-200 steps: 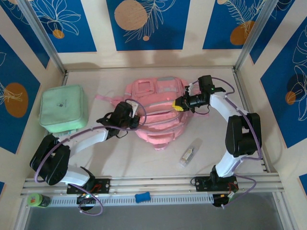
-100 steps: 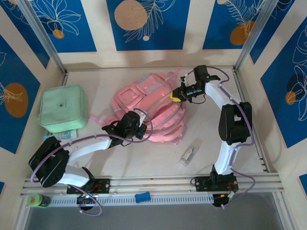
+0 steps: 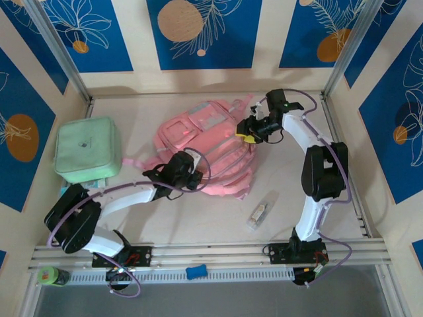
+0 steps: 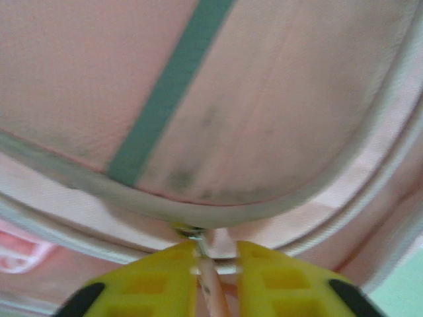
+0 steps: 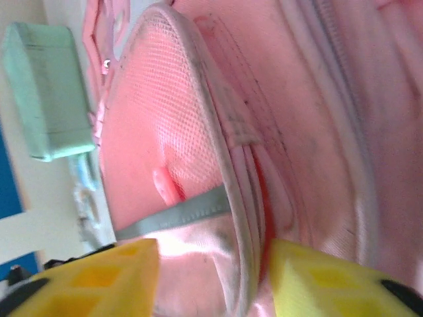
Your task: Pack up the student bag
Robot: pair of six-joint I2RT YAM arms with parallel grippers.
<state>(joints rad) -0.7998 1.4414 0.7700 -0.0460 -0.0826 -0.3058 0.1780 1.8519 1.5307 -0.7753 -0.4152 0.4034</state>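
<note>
Left claw (image 4: 215,259): I see the yellow tips a sliver apart with a zip pull (image 4: 197,243) between them; whether it grips, I cannot tell
Right claw (image 5: 215,264): tips stand wide apart, straddling a piped seam (image 5: 218,165), clamping nothing
Student bag (image 3: 211,142): lies flat at centre of the top view on the bench (image 3: 198,218)
Mint case (image 3: 86,150): left of frame, apart from the bag
</note>
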